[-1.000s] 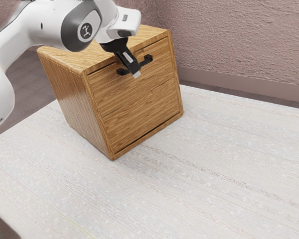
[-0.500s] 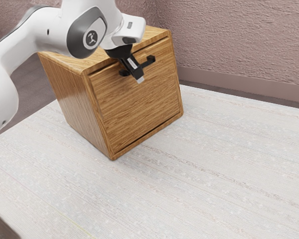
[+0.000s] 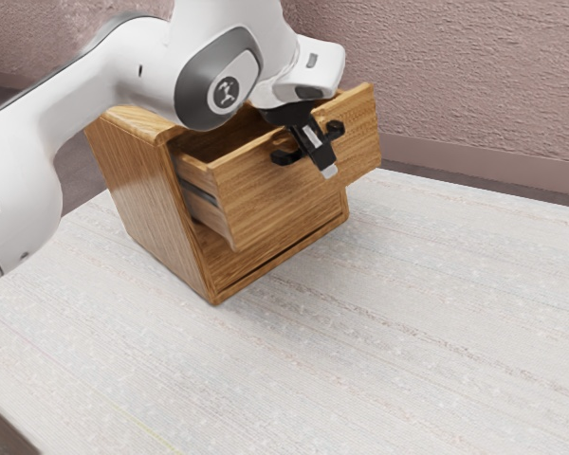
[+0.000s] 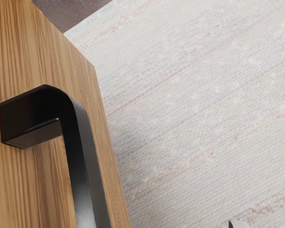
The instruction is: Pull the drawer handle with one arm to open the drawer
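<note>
Black gripper is hanging at the drawer's round-cornered black bar handle.
Striped-grain wooden drawer is standing partly out; clenched or released, I cannot tell.

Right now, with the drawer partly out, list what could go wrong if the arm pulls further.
1. The gripper sits on the thin black handle; an off-axis pull could slip it off.
2. The cabinet shows no fastening to the table; it may slide or tip.
3. The drawer might come out entirely.

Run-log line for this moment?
drawer: partly open | pincer: at handle | cabinet: on table
</note>
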Action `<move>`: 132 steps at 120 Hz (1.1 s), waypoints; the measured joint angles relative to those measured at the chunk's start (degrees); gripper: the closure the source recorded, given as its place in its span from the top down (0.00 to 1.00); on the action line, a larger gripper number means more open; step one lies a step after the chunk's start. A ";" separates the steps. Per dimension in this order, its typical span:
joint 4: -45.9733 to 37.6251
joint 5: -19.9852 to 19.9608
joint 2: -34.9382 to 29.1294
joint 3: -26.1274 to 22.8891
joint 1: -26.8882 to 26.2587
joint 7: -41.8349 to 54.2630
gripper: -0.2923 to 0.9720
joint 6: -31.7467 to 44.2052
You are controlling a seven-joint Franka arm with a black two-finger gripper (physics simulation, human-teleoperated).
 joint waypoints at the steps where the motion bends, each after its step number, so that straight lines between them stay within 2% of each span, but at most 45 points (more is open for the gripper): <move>1: -0.04 0.09 -0.03 0.02 -0.22 -0.14 0.37 0.07; 15: -0.80 0.52 -0.19 -0.16 -3.29 -1.90 0.42 0.62; 29: -1.85 0.98 -0.08 -0.51 -6.59 -3.88 0.33 1.05; 34: -2.28 0.95 -0.07 -0.46 -7.97 -4.46 0.35 1.08; 38: -2.67 0.86 0.08 -0.61 -8.86 -4.85 0.42 1.10; 45: -3.01 0.61 0.19 -0.71 -10.53 -5.49 0.46 1.30; 51: -3.09 0.44 0.24 -0.71 -11.87 -6.07 0.44 1.58; 53: -3.10 0.36 0.32 -0.77 -12.25 -6.26 0.41 1.70; 65: -3.39 -0.20 0.77 -0.44 -13.42 -7.36 0.48 2.40; 73: -3.46 -0.64 0.81 -0.29 -13.89 -7.99 0.44 2.69; 78: -3.51 -0.91 0.84 -0.19 -13.91 -8.37 0.51 2.79; 80: -3.55 -1.06 0.83 -0.15 -13.80 -8.52 0.59 2.80; 81: -3.53 -1.13 0.79 -0.15 -13.74 -8.58 0.57 2.82; 84: -3.41 -1.13 0.74 -0.21 -13.58 -8.79 0.60 2.83; 87: -3.27 -0.87 0.59 -0.19 -13.64 -8.97 0.60 2.84; 91: -3.16 -0.45 0.35 -0.16 -13.87 -9.20 0.49 2.84; 92: -3.09 -0.31 0.17 -0.19 -14.05 -9.27 0.51 2.86; 93: -2.97 -0.06 0.01 -0.25 -14.20 -9.32 0.58 2.86; 120: -1.15 7.81 -6.64 -0.40 -17.01 -10.87 0.70 2.38; 132: -0.38 9.95 -8.14 -0.95 -21.25 -13.46 0.73 1.66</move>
